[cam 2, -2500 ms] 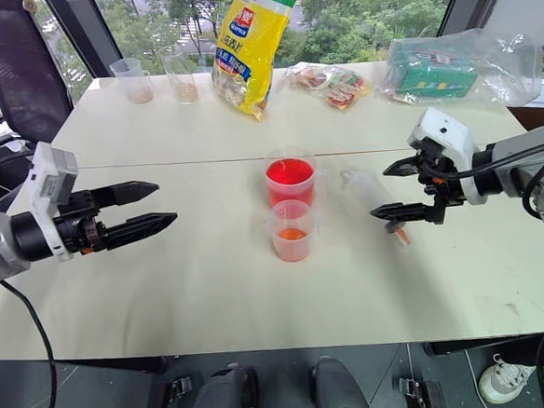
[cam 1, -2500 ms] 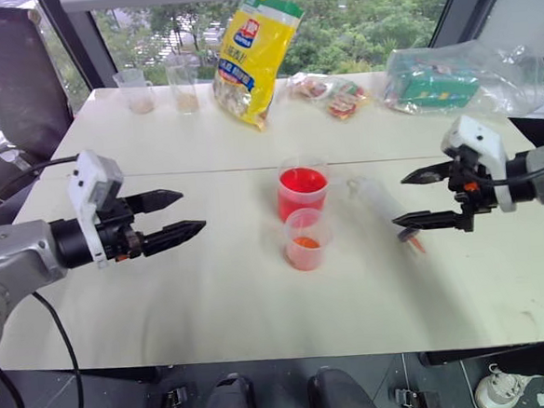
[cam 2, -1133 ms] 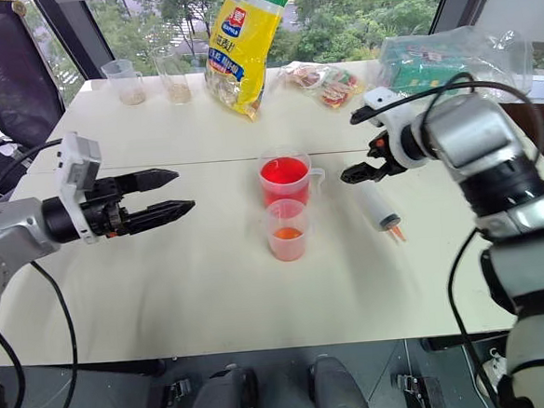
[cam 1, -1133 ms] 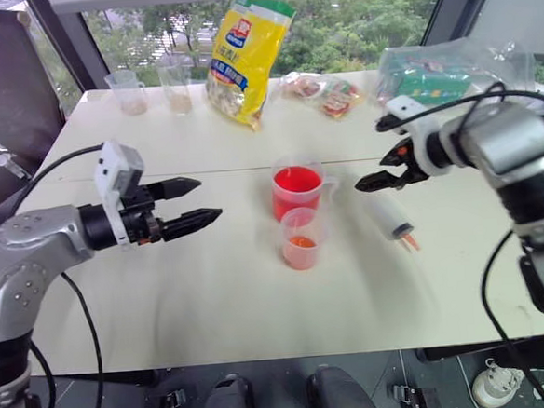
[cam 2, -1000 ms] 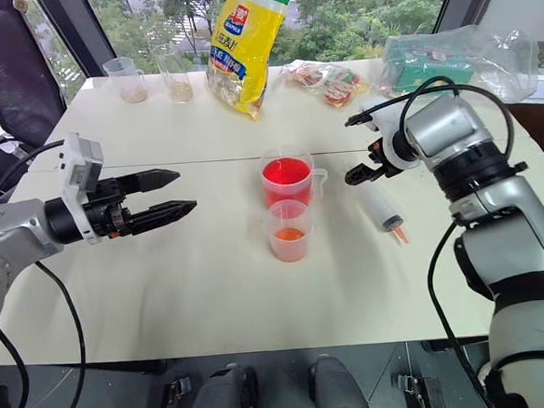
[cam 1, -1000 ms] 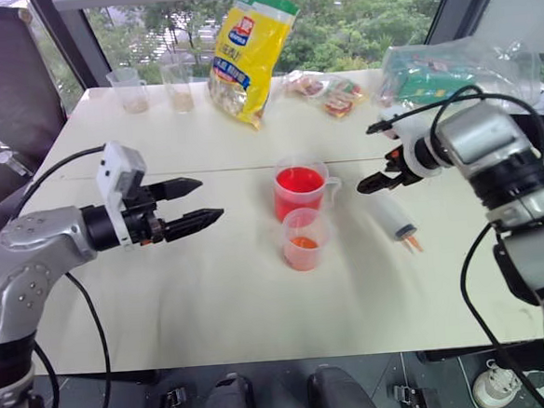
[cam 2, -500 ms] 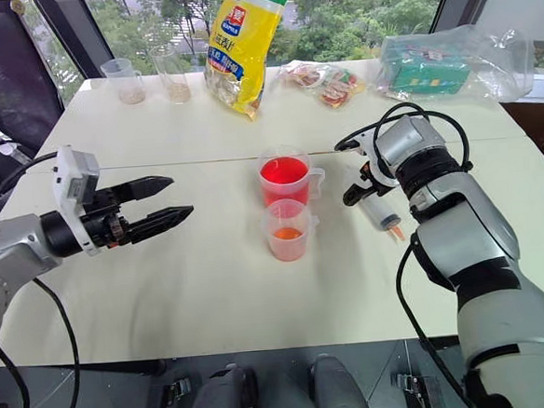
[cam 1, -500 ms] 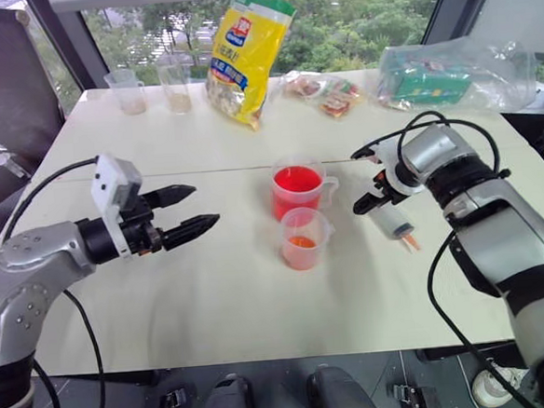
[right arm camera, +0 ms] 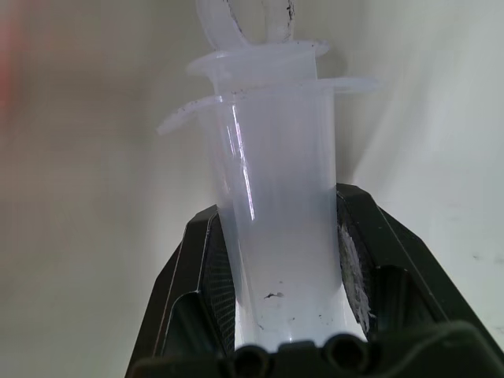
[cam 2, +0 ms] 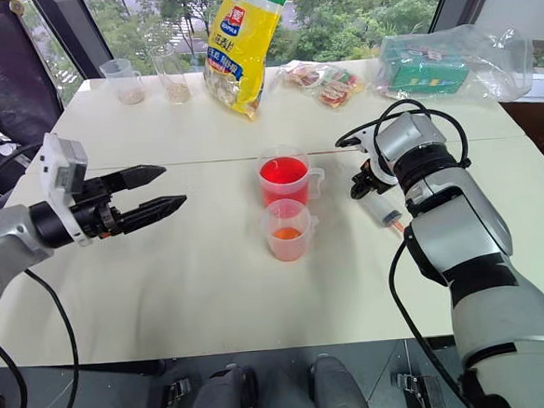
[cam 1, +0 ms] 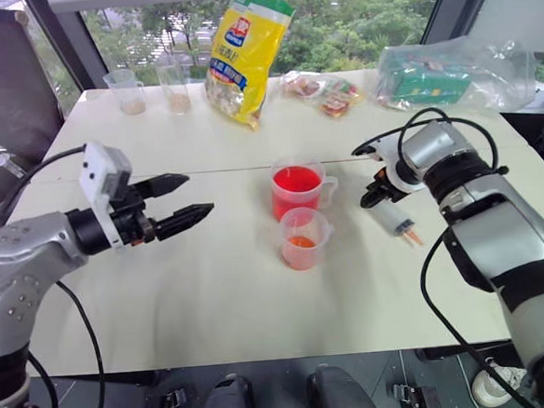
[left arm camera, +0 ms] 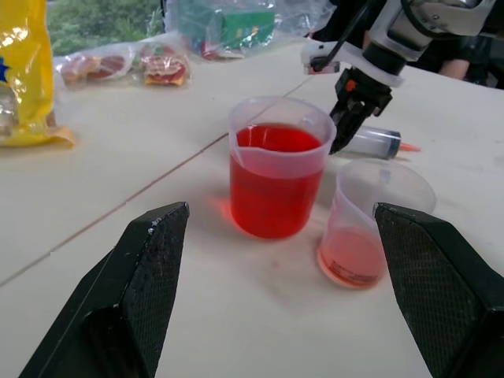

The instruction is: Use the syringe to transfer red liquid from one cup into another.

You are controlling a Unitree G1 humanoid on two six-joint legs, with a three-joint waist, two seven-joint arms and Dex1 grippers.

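Table (cam 1: 213, 301) bare near front edge; right hand (right arm camera: 276, 260) pinching syringe (cam 1: 392, 218); left hand (cam 1: 178, 198) spread, aloft.

My right fingers (right arm camera: 197, 283) hide the syringe (right arm camera: 272, 213) barrel's lower end; its plunger ring is cut off beyond them, past its flanges.

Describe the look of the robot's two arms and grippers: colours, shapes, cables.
Both arms are rounded silver-grey metal shells with black joints, and loose black cables loop alongside them. Each wrist carries a white boxy camera housing. The left gripper has two long, tapering black fingers with cross-hatched inner pads; small orange marks sit near its base. The right gripper has the same black fingers, shown ribbed inside in the right wrist view.
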